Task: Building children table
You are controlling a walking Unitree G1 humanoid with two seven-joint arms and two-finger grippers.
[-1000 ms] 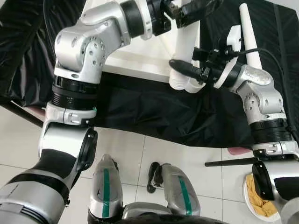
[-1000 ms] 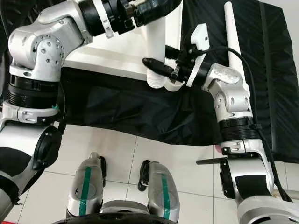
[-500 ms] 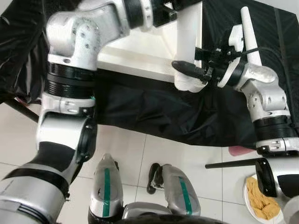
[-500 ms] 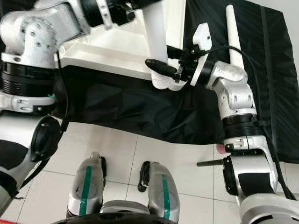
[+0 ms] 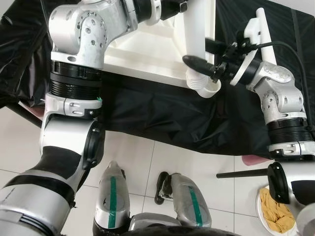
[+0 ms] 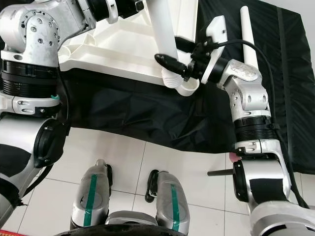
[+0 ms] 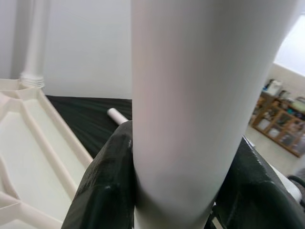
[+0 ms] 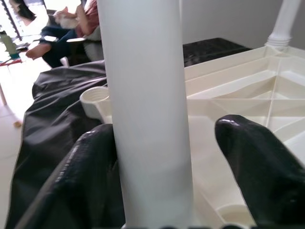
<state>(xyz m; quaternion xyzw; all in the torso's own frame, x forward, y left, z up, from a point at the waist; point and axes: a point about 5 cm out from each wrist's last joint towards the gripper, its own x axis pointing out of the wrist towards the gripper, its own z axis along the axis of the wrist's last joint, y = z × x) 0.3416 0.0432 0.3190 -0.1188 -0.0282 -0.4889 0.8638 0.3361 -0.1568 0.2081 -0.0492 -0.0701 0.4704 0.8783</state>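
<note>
Table leg held over the upturned tabletop

The right gripper (image 8: 162,167) straddles the white leg (image 5: 197,39) near its ringed base, one finger touching, the other apart — released. Farther up, the left gripper (image 7: 183,186) is clenched on it, above the tabletop (image 6: 118,49).

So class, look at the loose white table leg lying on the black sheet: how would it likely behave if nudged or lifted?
The loose leg is round and tapered, so it would probably roll in a curve. It looks like hollow plastic, likely light and stiff. Its smooth surface may slip on the black sheet.
</note>
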